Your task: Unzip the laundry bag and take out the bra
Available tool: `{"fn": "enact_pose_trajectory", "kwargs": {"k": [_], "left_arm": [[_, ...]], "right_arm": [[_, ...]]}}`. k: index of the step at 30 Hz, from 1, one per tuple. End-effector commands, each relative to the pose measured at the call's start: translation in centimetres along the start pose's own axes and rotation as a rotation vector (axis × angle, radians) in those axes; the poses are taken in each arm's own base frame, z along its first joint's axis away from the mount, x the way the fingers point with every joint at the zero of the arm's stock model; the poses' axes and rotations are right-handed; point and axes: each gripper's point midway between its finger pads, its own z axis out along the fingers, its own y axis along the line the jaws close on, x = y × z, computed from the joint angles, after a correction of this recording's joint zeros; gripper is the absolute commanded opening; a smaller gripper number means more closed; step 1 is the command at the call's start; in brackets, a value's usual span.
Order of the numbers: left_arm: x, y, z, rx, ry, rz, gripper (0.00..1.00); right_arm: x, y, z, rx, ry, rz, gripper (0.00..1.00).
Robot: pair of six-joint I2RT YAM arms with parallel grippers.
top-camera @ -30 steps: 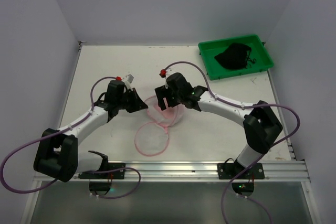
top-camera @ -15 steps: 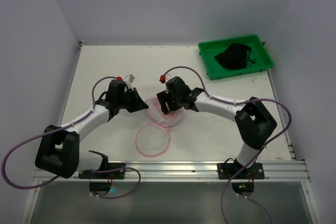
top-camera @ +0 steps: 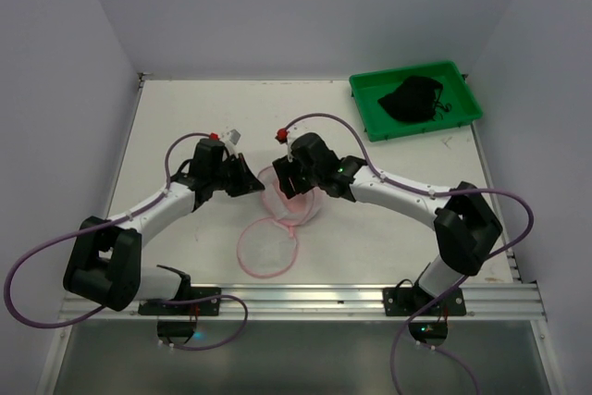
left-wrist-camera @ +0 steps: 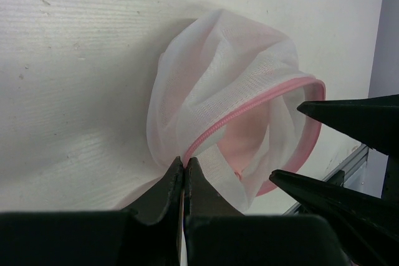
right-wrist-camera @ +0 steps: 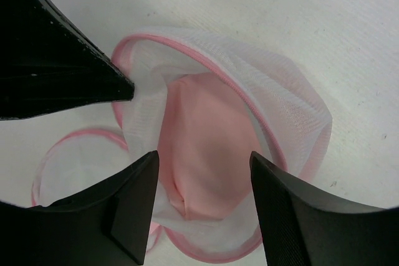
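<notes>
Inside laundry bag (right-wrist-camera: 293,110), bra (right-wrist-camera: 206,141) mostly visible

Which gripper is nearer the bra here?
Right. The right gripper is open over the laundry bag's mouth, the bra showing between its fingers. The left gripper is shut on the bag's mesh edge, beside it.

Bag (top-camera: 294,199) mouth gapes toward my right gripper (right-wrist-camera: 202,157), whose spread jaws have a free line to the bra (right-wrist-camera: 206,123). Left gripper (left-wrist-camera: 185,179), pinched on the rim, blocks the left side. Flap (top-camera: 268,247) lies in front. Tray (top-camera: 362,110) sits well apart, back right.
</notes>
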Motion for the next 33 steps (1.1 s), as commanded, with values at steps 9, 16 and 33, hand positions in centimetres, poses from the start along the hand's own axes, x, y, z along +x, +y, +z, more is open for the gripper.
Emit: {"fn": "enact_pose_trajectory", "kwargs": {"k": [9, 16, 33], "left_arm": [[-1.5, -2.5, -0.3, 0.069, -0.034, 0.027, 0.0], [-1.4, -2.4, -0.3, 0.065, -0.032, 0.026, 0.0], [-0.8, -1.5, 0.6, 0.04, -0.011, 0.019, 0.0]], "right_arm": [[-1.1, -0.4, 1.9, 0.04, -0.012, -0.017, 0.61], [0.4, -1.8, 3.6, 0.1, 0.035, -0.03, 0.67], [5.1, -1.1, 5.3, 0.013, 0.214, -0.037, 0.37]]}}
